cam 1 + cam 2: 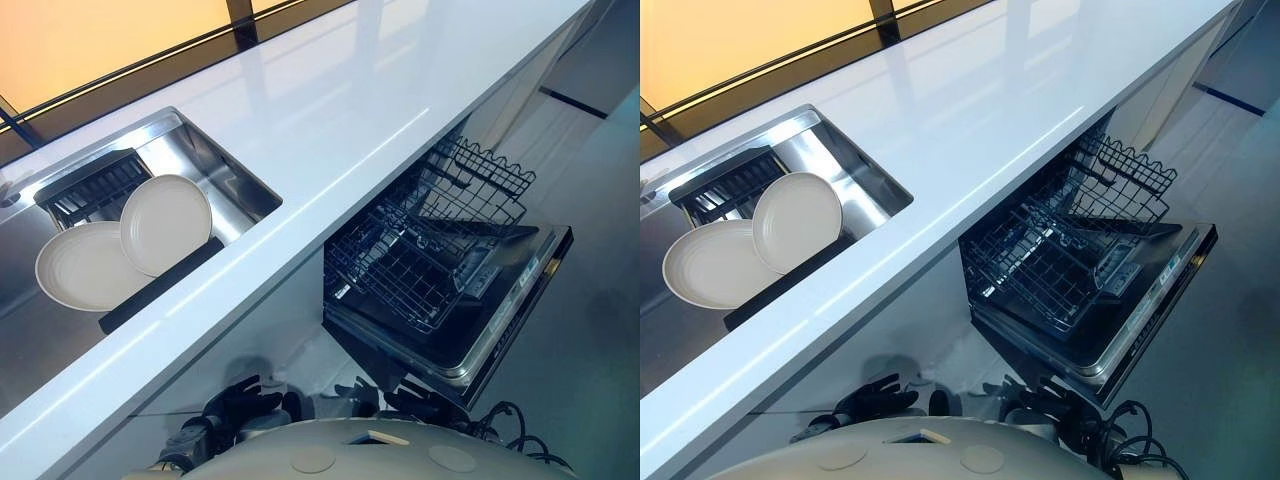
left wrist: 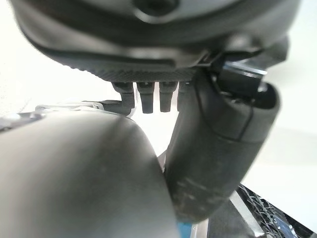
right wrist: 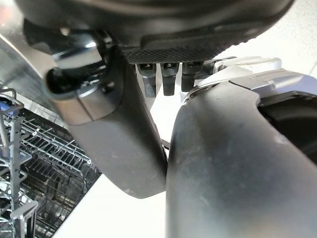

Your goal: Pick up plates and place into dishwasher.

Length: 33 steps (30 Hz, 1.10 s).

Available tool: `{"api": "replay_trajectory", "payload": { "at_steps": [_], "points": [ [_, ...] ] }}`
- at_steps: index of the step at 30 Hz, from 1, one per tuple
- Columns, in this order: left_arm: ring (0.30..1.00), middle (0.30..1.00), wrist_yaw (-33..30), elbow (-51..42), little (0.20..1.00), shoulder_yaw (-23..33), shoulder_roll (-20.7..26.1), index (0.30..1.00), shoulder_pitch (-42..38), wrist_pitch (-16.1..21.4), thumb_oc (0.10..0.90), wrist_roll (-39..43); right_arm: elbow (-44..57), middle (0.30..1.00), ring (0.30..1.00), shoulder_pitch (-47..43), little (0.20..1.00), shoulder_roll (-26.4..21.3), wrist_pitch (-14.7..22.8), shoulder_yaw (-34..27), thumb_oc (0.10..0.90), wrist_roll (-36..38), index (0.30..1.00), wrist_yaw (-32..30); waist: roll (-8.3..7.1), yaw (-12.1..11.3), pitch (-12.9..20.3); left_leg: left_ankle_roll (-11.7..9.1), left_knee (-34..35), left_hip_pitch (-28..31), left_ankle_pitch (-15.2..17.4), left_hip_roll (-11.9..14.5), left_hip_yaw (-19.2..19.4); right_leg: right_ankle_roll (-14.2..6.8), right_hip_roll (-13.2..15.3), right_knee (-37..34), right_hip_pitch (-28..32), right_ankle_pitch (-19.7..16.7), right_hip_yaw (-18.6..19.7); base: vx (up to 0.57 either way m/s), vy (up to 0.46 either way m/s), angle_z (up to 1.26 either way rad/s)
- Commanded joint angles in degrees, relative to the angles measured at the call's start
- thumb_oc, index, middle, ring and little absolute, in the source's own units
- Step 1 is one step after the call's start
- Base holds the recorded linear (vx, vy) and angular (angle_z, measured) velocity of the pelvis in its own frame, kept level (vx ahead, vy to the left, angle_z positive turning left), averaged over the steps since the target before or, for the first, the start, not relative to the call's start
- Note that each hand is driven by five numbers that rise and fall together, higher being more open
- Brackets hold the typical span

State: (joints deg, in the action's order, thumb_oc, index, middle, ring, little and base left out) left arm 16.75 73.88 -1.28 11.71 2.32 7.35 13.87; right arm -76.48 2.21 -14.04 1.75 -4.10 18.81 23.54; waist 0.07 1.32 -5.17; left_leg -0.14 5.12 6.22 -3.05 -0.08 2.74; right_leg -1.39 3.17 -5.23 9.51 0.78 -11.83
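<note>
Two pale round plates rest in the steel sink (image 1: pixel 236 176) at the left. One plate (image 1: pixel 80 268) is tilted, and the other plate (image 1: pixel 166 222) leans over its edge. The dishwasher (image 1: pixel 500 310) stands open under the counter, its door folded down and its wire rack (image 1: pixel 410 262) pulled out and holding no dishes. My left hand (image 1: pixel 240 400) and right hand (image 1: pixel 400 396) hang low below the counter edge, far from the plates. Both wrist views show relaxed fingers (image 2: pixel 148 99) and a thumb (image 3: pixel 119 139) with nothing held.
The long white counter (image 1: pixel 350 90) runs diagonally between the sink and the dishwasher. A black slotted drainer (image 1: pixel 95 185) sits at the sink's back, and a black bar (image 1: pixel 160 285) lies along its front edge. Grey floor (image 1: pixel 590 250) lies right of the dishwasher door.
</note>
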Motion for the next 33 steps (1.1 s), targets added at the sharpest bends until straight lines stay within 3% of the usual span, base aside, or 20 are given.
{"api": "replay_trajectory", "payload": {
  "at_steps": [1,3,6,10,13,17,19,21,23,24,25,27,28,29,33],
  "points": [
    [0.9,0.9,1.13,2.22,0.9,2.78,-1.27,0.9,-2.28,1.81,0.8,2.03,-1.64,0.9,0.9,-1.92,0.9,-0.74,2.76,-0.14,0.8,-2.71,0.9,0.13,1.42,-1.01,1.17,-1.93,-2.75,-0.3,5.91,1.68,2.87,-0.41,-1.81,5.18,-3.72,5.05,-0.37,0.0,0.0,0.0],
    [0.9,0.9,1.67,2.14,0.9,2.72,-1.29,0.9,-2.33,1.97,0.8,2.99,-1.57,0.9,0.9,-1.95,0.9,-0.72,4.26,0.48,0.8,-4.04,0.9,0.2,1.45,-1.03,1.15,-1.91,-2.61,-0.27,5.86,1.68,2.81,-0.44,-1.84,5.15,-3.74,5.02,-0.3,0.0,0.0,0.0],
    [0.9,0.9,1.96,2.16,0.9,2.8,-1.3,0.9,-2.36,2.28,0.8,2.68,-1.4,0.9,0.9,-2.04,0.9,-0.63,2.75,0.78,0.8,-3.97,0.9,0.88,1.34,-1.08,1.14,-1.9,-2.61,-0.34,5.8,1.67,2.79,-0.47,-1.8,5.17,-3.78,4.98,-0.33,0.0,0.0,0.0],
    [0.9,0.9,4.33,0.54,0.9,1.14,-1.01,0.9,-2.89,8.12,0.8,-0.29,-1.44,0.9,0.9,-2.22,0.9,-0.89,2.22,1.09,0.8,-4.5,0.9,-0.22,1.39,-0.99,1.16,-2.12,-2.48,-0.4,5.65,1.73,2.93,-0.6,-1.83,5.17,-3.95,4.87,-0.34,0.0,0.0,0.0],
    [0.9,0.9,10.98,-5.46,0.9,-2.18,-0.8,0.9,-3.45,9.98,0.8,1.66,-0.53,0.9,0.9,-2.58,0.9,-1.8,1.56,1.52,0.8,-6.46,0.9,-0.14,1.83,-1.19,0.77,-2.22,-2.37,-0.76,5.51,1.79,3.06,-0.75,-1.7,5.34,-4.41,4.82,-0.59,-0.03,0.017,0.0],
    [0.9,0.9,22.13,-19.6,0.9,-7.19,0.6,0.9,-3.95,4.01,0.8,6.93,1.16,0.9,0.9,-3.24,0.9,-3.48,-0.14,1.14,0.8,-6.75,0.9,0.13,2.69,-1.77,0.07,-2.0,-2.35,-1.52,5.2,1.82,2.78,-0.95,-1.46,5.78,-5.33,4.6,-0.68,-0.06,0.03,0.0],
    [0.9,0.9,29.14,-28.51,0.9,-9.28,1.51,0.9,-4.48,-0.79,0.8,10.43,1.79,0.9,0.9,-3.8,0.9,-4.41,-0.84,0.82,0.8,-6.8,0.9,0.28,3.15,-2.12,-0.3,-1.83,-2.24,-1.9,5.0,1.81,2.27,-0.96,-1.38,5.99,-5.82,4.49,-0.59,-0.06,0.028,0.03],
    [0.9,0.9,36.2,-35.99,0.9,-11.06,2.54,0.9,-4.58,-1.66,0.8,10.73,1.82,0.9,0.9,-4.32,0.9,-5.06,-1.12,0.6,0.8,-6.35,0.9,0.56,3.51,-2.48,-0.55,-1.71,-2.13,-2.11,4.88,1.8,1.76,-0.9,-1.33,6.1,-6.02,4.47,-0.53,-0.04,0.018,0.08],
    [0.9,0.9,39.15,-48.29,0.9,-14.35,4.79,0.9,-4.89,-3.77,0.8,10.87,1.47,0.9,0.9,-4.78,0.9,-5.36,-0.96,0.47,0.8,-5.64,0.9,0.35,3.88,-2.83,-0.73,-1.49,-2.12,-2.42,4.74,1.68,1.02,-0.89,-1.32,6.25,-6.23,4.44,-0.34,-0.03,0.008,0.11],
    [0.9,0.9,40.48,-52.72,0.9,-15.41,5.91,0.9,-5.05,-2.71,0.8,10.21,1.35,0.9,0.9,-4.92,0.9,-5.49,-0.87,0.48,0.8,-5.25,0.9,0.29,4.01,-2.96,-0.84,-1.4,-2.05,-2.44,4.74,1.66,0.74,-0.88,-1.29,6.29,-6.24,4.47,-0.37,-0.03,0.004,0.18],
    [0.9,0.9,39.98,-63.99,0.9,-17.34,8.3,0.9,-6.04,-5.04,0.8,10.27,0.67,0.9,0.9,-5.01,0.9,-5.57,-0.16,0.6,0.8,-4.54,0.9,0.01,4.3,-3.16,-0.94,-1.21,-1.9,-2.39,4.77,1.53,0.25,-0.84,-1.3,6.2,-6.08,4.54,-0.26,-0.02,0.002,0.15],
    [0.9,0.9,40.82,-70.61,0.9,-18.37,10.41,0.9,-7.31,-2.09,0.8,9.16,-0.15,0.9,0.9,-5.06,0.9,-5.45,0.5,0.75,0.8,-4.3,0.9,-0.32,4.55,-3.3,-0.73,-1.04,-1.79,-2.41,4.87,1.44,-0.06,-0.84,-1.31,6.09,-5.98,4.64,-0.31,0.01,-0.001,0.18],
    [0.9,0.9,39.15,-77.94,0.9,-19.2,12.93,0.9,-8.86,-4.35,0.8,10.29,-0.71,0.9,0.9,-5.03,0.9,-5.36,0.99,1.08,0.8,-4.26,0.9,-0.6,4.79,-3.35,-0.52,-0.96,-1.64,-2.36,4.89,1.37,-0.3,-0.85,-1.38,5.97,-5.84,4.73,-0.32,0.03,-0.007,0.25],
    [0.9,0.9,38.97,-80.62,0.9,-19.42,14.16,0.9,-9.65,-2.71,0.8,10.56,-0.99,0.9,0.9,-4.9,0.9,-5.2,1.29,1.24,0.8,-4.35,0.9,-0.75,4.88,-3.36,-0.4,-0.89,-1.53,-2.27,4.92,1.29,-0.48,-0.88,-1.43,5.86,-5.67,4.8,-0.29,0.03,-0.009,0.24],
    [0.9,0.9,37.57,-92.97,0.9,-17.87,17.44,0.9,-14.72,-9.05,0.8,25.41,-2.74,0.9,0.9,-4.08,0.9,-4.51,2.97,2.26,0.8,-4.47,0.9,-1.4,5.25,-3.53,0.57,-0.89,-1.07,-1.99,4.88,0.92,-1.52,-0.77,-1.65,5.26,-4.96,5.01,-0.17,0.04,-0.02,0.09]
  ]
}}
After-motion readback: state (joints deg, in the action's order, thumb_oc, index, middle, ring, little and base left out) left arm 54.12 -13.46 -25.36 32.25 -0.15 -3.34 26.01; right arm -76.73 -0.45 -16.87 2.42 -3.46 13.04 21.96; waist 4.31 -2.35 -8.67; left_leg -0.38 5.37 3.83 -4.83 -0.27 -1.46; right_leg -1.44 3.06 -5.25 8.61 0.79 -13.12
